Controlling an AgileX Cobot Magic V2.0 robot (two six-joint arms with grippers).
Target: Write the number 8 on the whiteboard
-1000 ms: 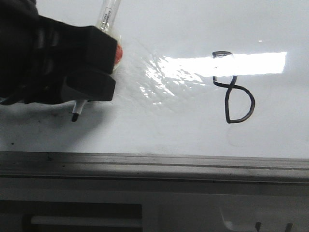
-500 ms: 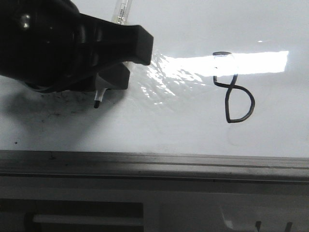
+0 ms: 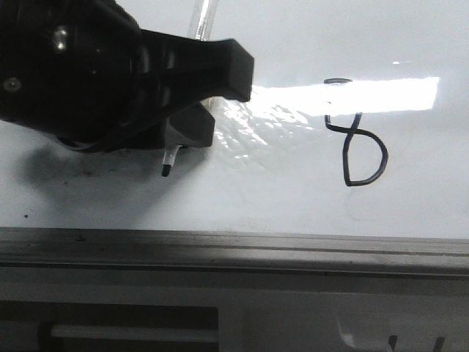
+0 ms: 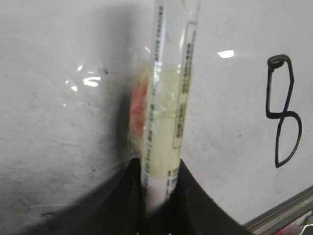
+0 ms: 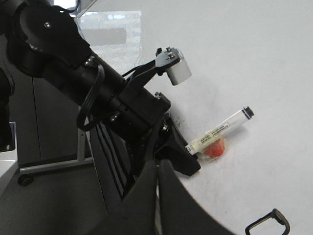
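The whiteboard (image 3: 308,198) is the biggest thing here; there is one, and it stands upright in front of me with one grey edge rail (image 3: 234,249) along its bottom. On it sits one number 8 (image 3: 357,133), drawn in thin black line, off to my right side and a bit above the rail. Its long way runs up and down the board, small loop on top, big loop below. My left gripper (image 3: 190,110) is well apart from the 8, over to the left of it, so the 8 lies to the right of my left jaws. Those jaws are clenched on one marker (image 4: 166,107), a clear tube that pokes up past them, with its one dark tip (image 3: 166,170) pointing down at the board, near it or just touching; I cannot tell which. My left arm is much nearer to the 8 than my right. My right gripper (image 5: 157,169) looks pressed closed on nothing. The 8 looks finished to me. A few small black specks dot the board.
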